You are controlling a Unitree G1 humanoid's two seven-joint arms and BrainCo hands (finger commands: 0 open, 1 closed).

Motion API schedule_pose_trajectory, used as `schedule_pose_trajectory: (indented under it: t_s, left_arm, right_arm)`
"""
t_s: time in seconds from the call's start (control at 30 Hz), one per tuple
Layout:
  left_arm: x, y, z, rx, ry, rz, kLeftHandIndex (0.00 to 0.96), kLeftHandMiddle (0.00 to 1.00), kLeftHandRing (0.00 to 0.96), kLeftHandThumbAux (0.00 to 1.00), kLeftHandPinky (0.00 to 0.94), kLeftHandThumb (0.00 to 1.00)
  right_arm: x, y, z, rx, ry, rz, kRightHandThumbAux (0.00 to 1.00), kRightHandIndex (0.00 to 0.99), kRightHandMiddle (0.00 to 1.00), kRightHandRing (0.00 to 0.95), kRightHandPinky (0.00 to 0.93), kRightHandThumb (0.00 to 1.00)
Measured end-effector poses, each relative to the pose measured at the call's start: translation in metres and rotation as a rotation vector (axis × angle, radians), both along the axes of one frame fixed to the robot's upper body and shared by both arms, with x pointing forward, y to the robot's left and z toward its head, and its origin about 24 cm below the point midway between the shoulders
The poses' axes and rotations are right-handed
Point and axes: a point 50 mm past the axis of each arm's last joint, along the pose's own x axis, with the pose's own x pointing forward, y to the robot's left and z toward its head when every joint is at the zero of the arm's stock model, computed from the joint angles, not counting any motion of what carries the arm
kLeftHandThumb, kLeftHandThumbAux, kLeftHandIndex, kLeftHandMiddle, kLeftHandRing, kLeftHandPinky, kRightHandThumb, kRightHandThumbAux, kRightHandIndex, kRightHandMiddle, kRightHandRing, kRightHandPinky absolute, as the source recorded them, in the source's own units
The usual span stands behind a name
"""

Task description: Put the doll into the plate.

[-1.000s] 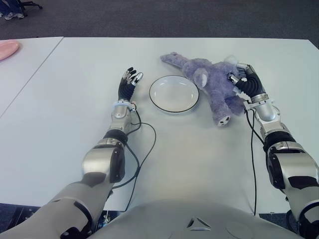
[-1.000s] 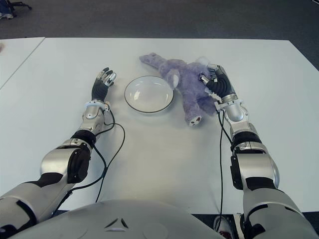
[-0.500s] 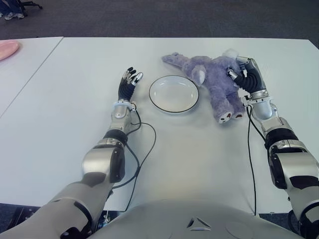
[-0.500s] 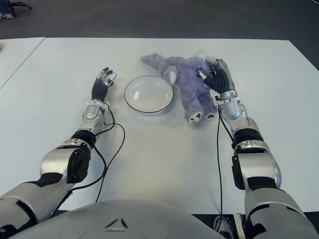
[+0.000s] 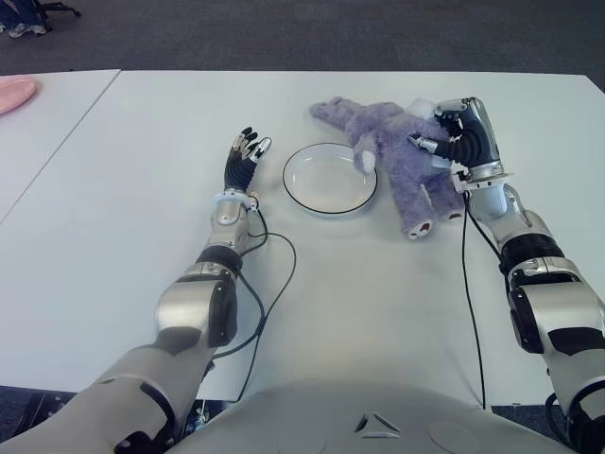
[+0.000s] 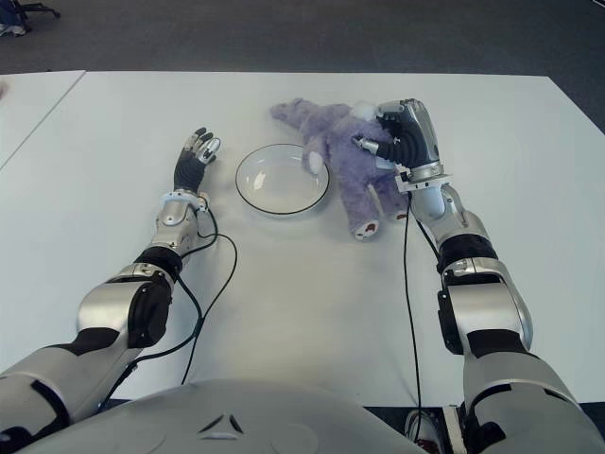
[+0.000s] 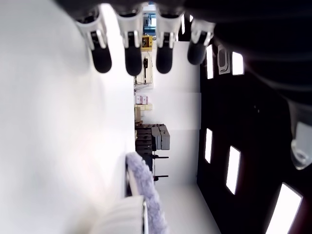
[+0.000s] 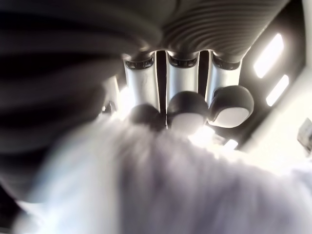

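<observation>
1. My right hand (image 5: 444, 144) has its fingers closed around the purple plush elephant (image 5: 397, 165), just right of the plate (image 5: 330, 178), to carry it over.
2. My left hand (image 5: 244, 156) shows left of the plate, fingers spread, holding nothing.

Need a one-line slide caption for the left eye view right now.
Right hand grips the purple plush doll beside the white plate; left hand open on the white table.

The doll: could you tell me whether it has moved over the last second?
Yes. The doll, held by the right hand, has shifted left toward the plate; its ear now overlaps the rim.
</observation>
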Motion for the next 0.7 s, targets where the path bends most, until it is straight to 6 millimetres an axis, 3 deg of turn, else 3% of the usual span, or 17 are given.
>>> schedule_pose_trajectory:
  t_s: [0.7]
  left_arm:
    - [0.000, -0.001, 0.000, -0.003, 0.000, -0.001, 0.113, 0.127, 0.125, 0.491, 0.137, 0.000]
  right_arm:
    - [0.004, 0.023, 0.018, 0.007, -0.144, 0.063, 0.800, 0.908, 0.932, 0.920, 0.911, 0.000]
